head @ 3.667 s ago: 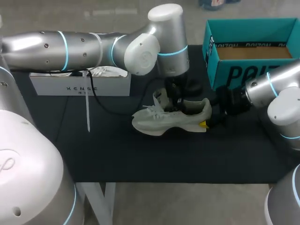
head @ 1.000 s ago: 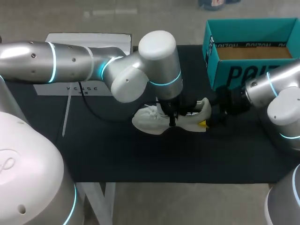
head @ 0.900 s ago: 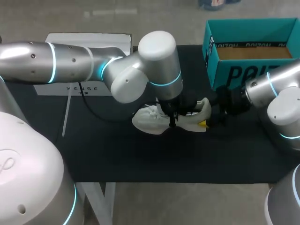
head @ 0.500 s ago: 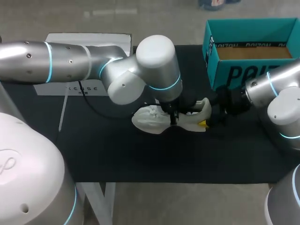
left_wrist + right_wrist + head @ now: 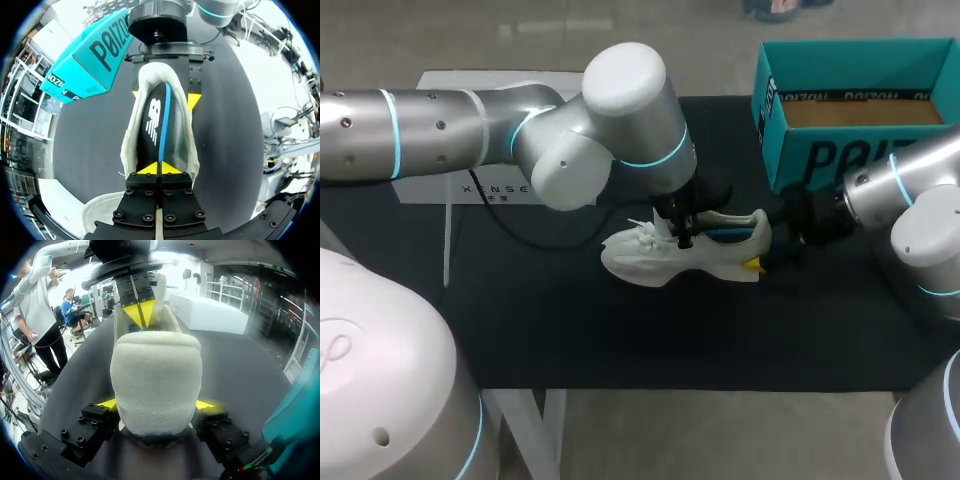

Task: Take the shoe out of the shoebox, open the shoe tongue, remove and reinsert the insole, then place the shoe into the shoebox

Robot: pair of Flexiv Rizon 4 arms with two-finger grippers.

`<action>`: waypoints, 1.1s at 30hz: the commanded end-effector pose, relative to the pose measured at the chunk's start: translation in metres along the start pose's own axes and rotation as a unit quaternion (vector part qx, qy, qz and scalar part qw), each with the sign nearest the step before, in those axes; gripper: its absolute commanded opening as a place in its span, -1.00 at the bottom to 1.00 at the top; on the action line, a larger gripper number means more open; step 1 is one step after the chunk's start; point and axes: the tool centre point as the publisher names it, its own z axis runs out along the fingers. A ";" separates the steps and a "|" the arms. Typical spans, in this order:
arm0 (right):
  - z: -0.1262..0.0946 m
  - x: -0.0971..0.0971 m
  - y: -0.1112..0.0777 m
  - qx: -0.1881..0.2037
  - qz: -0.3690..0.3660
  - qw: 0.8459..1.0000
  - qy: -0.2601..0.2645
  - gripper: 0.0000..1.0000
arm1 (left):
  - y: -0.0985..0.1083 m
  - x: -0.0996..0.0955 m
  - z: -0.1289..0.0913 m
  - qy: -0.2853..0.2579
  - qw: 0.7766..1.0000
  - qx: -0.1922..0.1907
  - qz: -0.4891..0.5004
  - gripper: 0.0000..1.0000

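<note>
Shoe (image 5: pixel 670 262) on the tabletop (image 5: pixel 620 330), held by the right claw.
It lies on its sole on the dark tabletop, toe toward the left arm's side and heel toward the right arm's. The left claw (image 5: pixel 684 238) comes down from above into the shoe's opening, its yellow tips pressed narrow together on the edge of the dark, blue-striped insole (image 5: pixel 152 125) that sits inside the shoe. The right claw (image 5: pixel 757 264) grips the heel, one yellow tip against each side. The teal shoebox (image 5: pixel 840 150) stands open at the far right corner, apart from the shoe. A white box (image 5: pixel 500 185) lies at the far left, partly behind the left arm.
</note>
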 end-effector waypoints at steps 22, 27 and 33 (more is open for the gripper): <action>0.003 0.002 -0.001 0.002 0.000 1.000 -0.001 -1.00 | -0.002 -0.010 -0.017 0.067 0.995 0.074 -0.022 -1.00; 0.003 0.002 -0.001 0.002 0.000 1.000 -0.001 -1.00 | -0.011 -0.010 -0.003 0.091 0.993 0.078 -0.016 -1.00; 0.003 0.002 -0.001 0.002 0.000 1.000 -0.001 -1.00 | -0.018 -0.003 -0.001 0.117 0.990 0.079 -0.006 -1.00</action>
